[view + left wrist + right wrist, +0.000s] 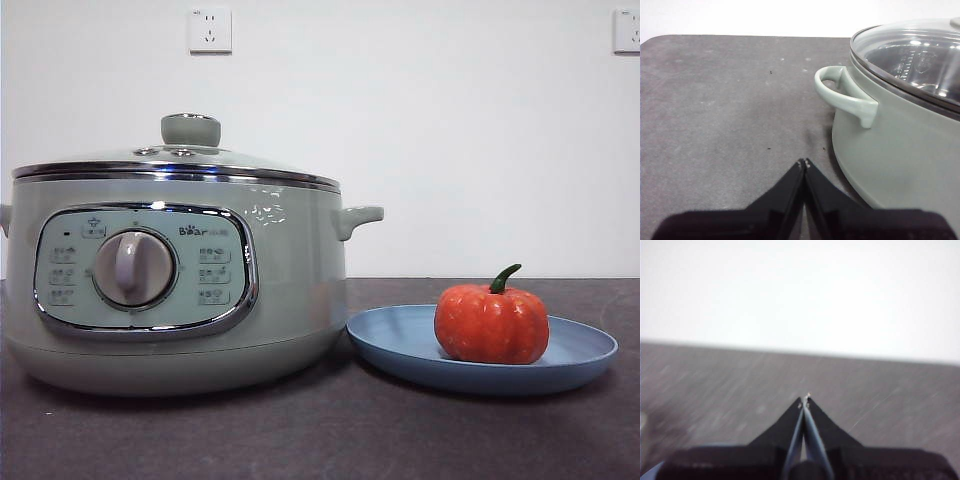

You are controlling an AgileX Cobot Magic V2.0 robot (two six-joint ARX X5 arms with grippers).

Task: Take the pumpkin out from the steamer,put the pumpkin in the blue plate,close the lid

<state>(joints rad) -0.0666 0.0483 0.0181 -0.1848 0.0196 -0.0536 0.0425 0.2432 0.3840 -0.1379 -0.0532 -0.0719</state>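
A: Well, the pumpkin [491, 323] sits upright in the plate [400, 340], just beside the steamer [290, 290], and the lid [180, 160] rests flat on the pot's rim. By the look of it, nothing is left but to pull clear.

B: Right. The left gripper [803, 162] has its jaws pinched together, empty, low over the table [715, 110] beside the steamer's side handle [842, 95]. It should lift straight off without nudging that handle.

A: And the right gripper [804, 399]?

B: Jaws closed too, holding nothing, over bare table. Of pumpkin and plate, only the plate's edge shows in its blurred view, so how near they lie can't be told.
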